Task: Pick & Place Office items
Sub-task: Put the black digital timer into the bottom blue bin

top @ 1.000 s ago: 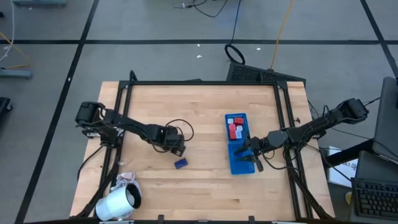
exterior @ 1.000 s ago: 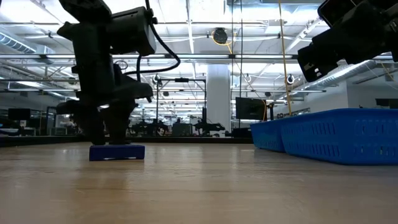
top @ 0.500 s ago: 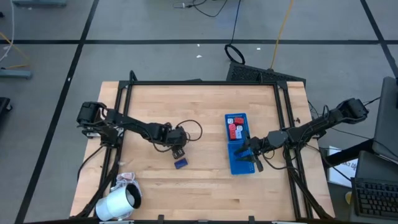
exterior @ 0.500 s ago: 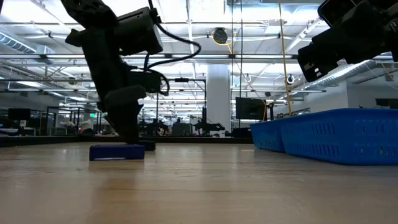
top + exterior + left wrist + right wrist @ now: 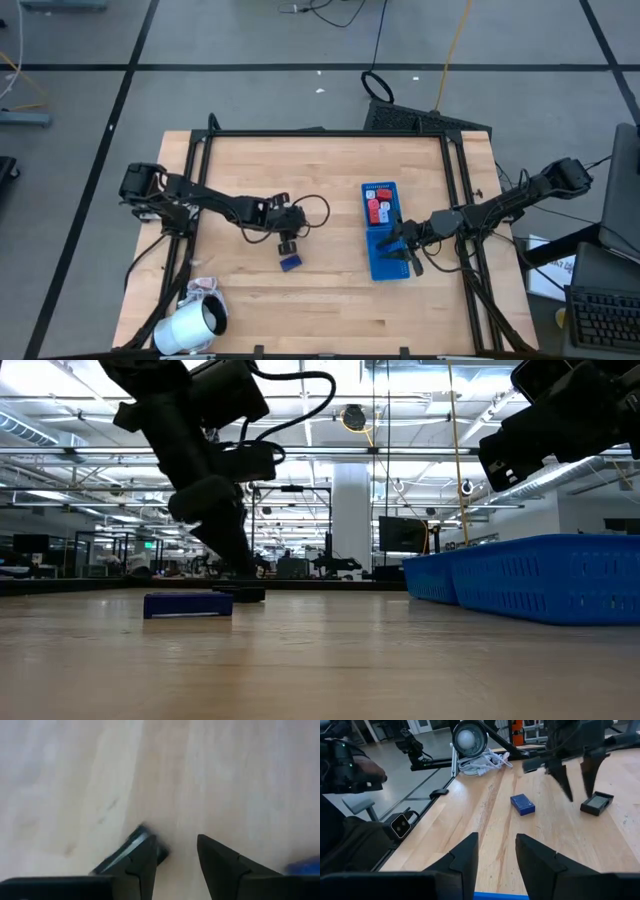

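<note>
A dark blue block [image 5: 290,263] lies flat on the wooden table, and a small black piece [image 5: 596,803] lies just beyond it. My left gripper [image 5: 288,243] slants down over the black piece, fingers open and nothing between them. In the left wrist view the black piece [image 5: 131,847] sits beside one finger and partly behind it. The blue tray [image 5: 380,266] at the right holds red and white pieces [image 5: 378,208]. My right gripper [image 5: 405,252] hangs open over the tray's near part, holding nothing. My left gripper: one finger [image 5: 145,865] stands right at the black piece's edge [image 5: 150,845]. That finger hides the spot, so I cannot tell whether it touches. The piece lies flat on the table, outside the gap between the fingers.
A big white roll [image 5: 190,328] lies at the table's near left corner with a bundle of white cable [image 5: 485,760] beside it. Bare wood lies between the blue block and the tray. In the low view the tray's wall [image 5: 540,585] rises at the right.
My left gripper has risen from over the dark blue block and gone a little toward the table's right edge, rolling about its own axis. It now stands by the black piece. The blue block has stayed where it was.
</note>
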Controlling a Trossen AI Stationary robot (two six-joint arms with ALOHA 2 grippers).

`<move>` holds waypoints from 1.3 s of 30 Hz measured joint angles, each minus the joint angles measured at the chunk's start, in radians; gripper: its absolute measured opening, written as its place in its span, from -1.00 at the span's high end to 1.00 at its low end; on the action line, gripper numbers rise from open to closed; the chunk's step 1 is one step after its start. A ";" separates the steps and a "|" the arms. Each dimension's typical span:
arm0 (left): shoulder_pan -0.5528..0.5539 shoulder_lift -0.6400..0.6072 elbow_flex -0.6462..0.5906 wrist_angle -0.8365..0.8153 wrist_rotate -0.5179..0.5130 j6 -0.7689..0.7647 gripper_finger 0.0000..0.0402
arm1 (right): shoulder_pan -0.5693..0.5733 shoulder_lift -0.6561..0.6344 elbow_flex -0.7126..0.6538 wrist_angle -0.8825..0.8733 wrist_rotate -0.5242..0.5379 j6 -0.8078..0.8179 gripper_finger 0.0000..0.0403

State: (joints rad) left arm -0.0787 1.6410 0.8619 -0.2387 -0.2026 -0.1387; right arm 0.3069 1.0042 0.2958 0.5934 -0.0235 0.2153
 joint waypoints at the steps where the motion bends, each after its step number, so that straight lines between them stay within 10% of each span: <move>1: 0.001 -0.007 0.000 -0.017 -0.025 0.015 0.29 | 0.000 0.000 0.000 0.000 0.000 0.000 0.41; 11: 0.115 -0.002 0.000 -0.079 -0.012 -0.164 -0.18 | 0.000 0.000 0.000 -0.007 0.000 0.000 0.42; 18: 0.143 -0.002 0.000 -0.085 0.037 0.273 -0.47 | 0.000 0.000 0.000 -0.008 0.000 -0.018 0.42; 39: 0.204 0.107 0.003 -0.019 0.205 0.372 -0.24 | 0.000 0.000 0.000 0.000 -0.004 -0.019 0.42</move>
State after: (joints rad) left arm 0.1249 1.7479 0.8650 -0.2573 0.0023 0.2334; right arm 0.3069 1.0043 0.2955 0.5938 -0.0277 0.1963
